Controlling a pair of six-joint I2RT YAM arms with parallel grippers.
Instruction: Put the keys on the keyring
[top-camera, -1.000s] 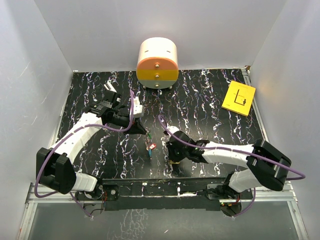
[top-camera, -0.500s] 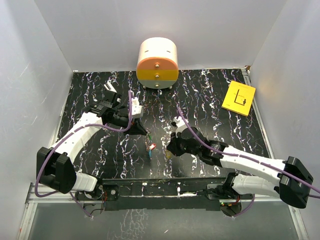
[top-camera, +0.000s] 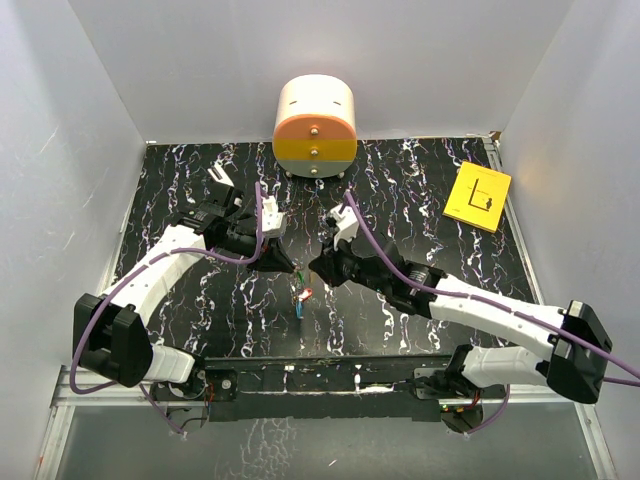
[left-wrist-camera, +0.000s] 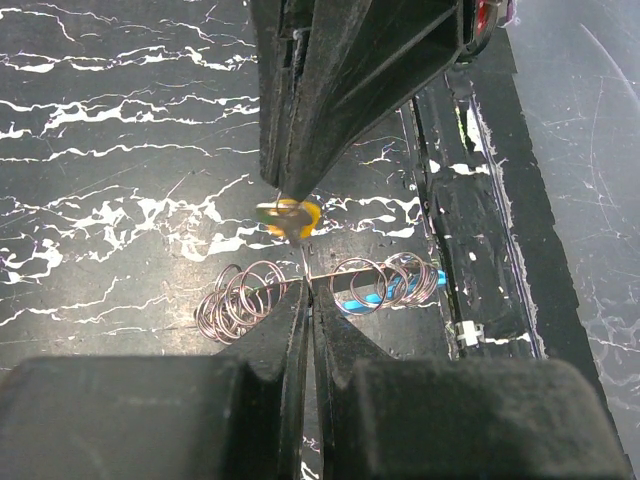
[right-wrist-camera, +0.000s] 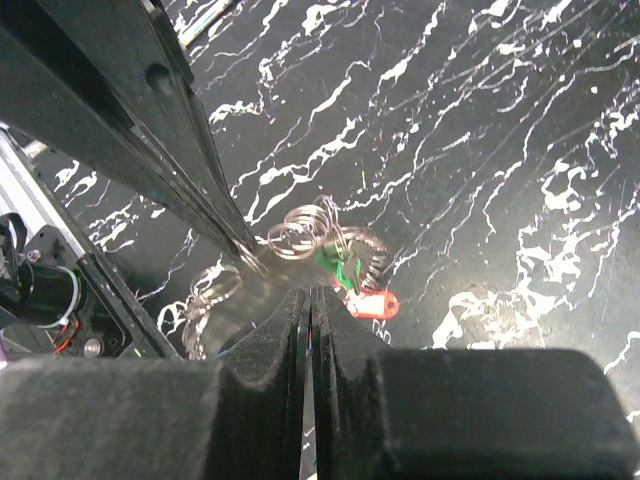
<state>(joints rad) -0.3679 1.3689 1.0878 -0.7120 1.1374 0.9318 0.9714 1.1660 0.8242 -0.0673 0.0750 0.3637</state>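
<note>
My left claw (top-camera: 287, 266) and right claw (top-camera: 318, 268) were both clenched tight, tips close together. The keys (top-camera: 302, 297) were just at six o'clock from them, lined up twelve to six, about as near to either.

Both arms bend inward toward each other; the left gripper (top-camera: 288, 266) and right gripper (top-camera: 316, 267) are closed, tips nearly meeting.
</note>
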